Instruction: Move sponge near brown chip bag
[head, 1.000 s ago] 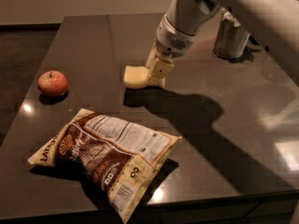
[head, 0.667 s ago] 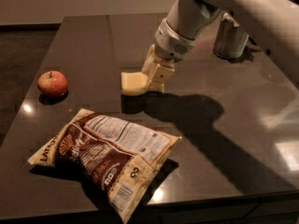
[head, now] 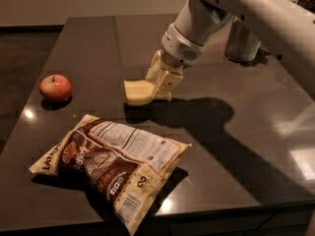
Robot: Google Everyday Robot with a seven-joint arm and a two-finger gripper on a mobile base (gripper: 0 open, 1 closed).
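The pale yellow sponge [head: 137, 92] is at the tip of my gripper [head: 153, 88], just above the dark table, near its middle. The gripper reaches down from the upper right and is opening at the sponge's right end. The brown chip bag [head: 112, 165] lies flat at the table's front left, its label side up. The sponge is a short way behind the bag's back edge, apart from it.
A red apple [head: 55, 87] sits at the left of the table [head: 246, 146]. A grey metal can [head: 242, 41] stands at the back right, behind my arm. The table's front edge runs just below the bag.
My gripper has carried the sponge forward and slightly left, closer to the chip bag. The bag and apple have not moved.
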